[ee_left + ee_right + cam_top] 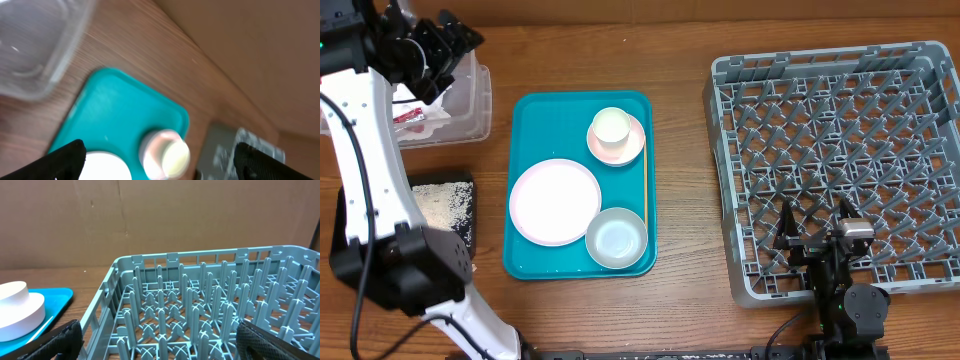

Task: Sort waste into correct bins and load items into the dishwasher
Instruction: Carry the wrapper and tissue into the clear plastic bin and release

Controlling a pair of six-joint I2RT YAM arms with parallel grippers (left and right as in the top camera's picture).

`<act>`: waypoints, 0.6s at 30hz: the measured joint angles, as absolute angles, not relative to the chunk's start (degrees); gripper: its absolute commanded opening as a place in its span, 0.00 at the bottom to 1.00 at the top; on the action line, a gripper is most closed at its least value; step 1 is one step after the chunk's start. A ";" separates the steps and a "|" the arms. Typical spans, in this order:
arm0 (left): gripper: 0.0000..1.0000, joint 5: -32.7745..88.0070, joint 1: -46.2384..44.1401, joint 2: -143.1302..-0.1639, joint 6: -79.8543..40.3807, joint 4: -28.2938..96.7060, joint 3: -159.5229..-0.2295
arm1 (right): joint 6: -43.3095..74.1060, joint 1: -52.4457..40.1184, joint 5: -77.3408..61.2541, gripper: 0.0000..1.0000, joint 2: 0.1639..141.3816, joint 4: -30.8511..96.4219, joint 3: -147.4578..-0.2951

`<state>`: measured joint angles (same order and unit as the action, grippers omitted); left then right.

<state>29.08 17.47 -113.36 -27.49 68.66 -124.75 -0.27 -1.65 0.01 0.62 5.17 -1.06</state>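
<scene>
Left gripper (432,55) is hovering, jaws apart, over clear rectangular plastic tub (472,100), likely for waste drop; right gripper (815,225) is idling, jaws apart, at grey plastic dish rack (840,110).

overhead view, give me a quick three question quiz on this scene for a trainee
1. True or false: the large square grey plastic dish rack already holds a dish.
2. What sits in the round pink bowl on the teal tray? A. the small whitish cup B. the thin wooden stick C. the crumpled white tissue
3. Short answer: which bin is the open left gripper above?

Key: 1 false, the rack is empty. 2 A. 3 the clear rectangular plastic tub.
</scene>
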 measured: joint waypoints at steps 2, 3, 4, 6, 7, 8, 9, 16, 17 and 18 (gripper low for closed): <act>0.94 29.12 15.70 -109.93 -26.37 70.83 -124.75 | -0.27 -1.65 -0.01 1.00 0.62 5.17 -1.06; 0.94 29.10 14.72 -108.14 -26.00 72.07 -124.75 | -0.25 -1.65 0.01 1.00 0.62 5.17 -1.06; 0.95 28.97 13.85 -106.56 -25.61 73.38 -124.77 | -0.25 -1.65 0.01 1.00 0.62 5.17 -1.06; 0.96 28.49 11.86 -104.05 -25.15 76.12 -124.77 | -0.27 -1.65 0.01 1.00 0.62 5.15 -1.06; 0.96 27.99 10.94 -103.26 -24.95 77.36 -124.84 | -0.27 -1.65 0.01 1.00 0.62 5.17 -1.06; 0.96 26.87 10.02 -102.74 -24.84 79.40 -124.86 | -0.25 -1.65 0.03 1.00 0.62 5.15 -1.06; 0.96 25.74 9.34 -102.65 -24.80 80.95 -124.88 | -0.27 -1.65 -0.01 1.00 0.62 5.15 -1.06; 0.96 18.22 6.72 -102.91 -24.58 91.31 -124.84 | -0.25 -1.65 -0.01 1.00 0.62 5.17 -1.06; 0.96 17.61 6.37 -102.91 -24.21 92.03 -124.84 | -0.27 -1.65 -0.01 1.00 0.62 5.15 -1.06; 0.95 17.23 6.22 -102.91 -24.01 92.53 -124.84 | -0.30 -1.65 0.01 1.00 0.62 5.17 -1.06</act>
<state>17.23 6.22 -102.91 -24.01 92.53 -124.84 -0.30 -1.65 0.01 0.62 5.17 -1.06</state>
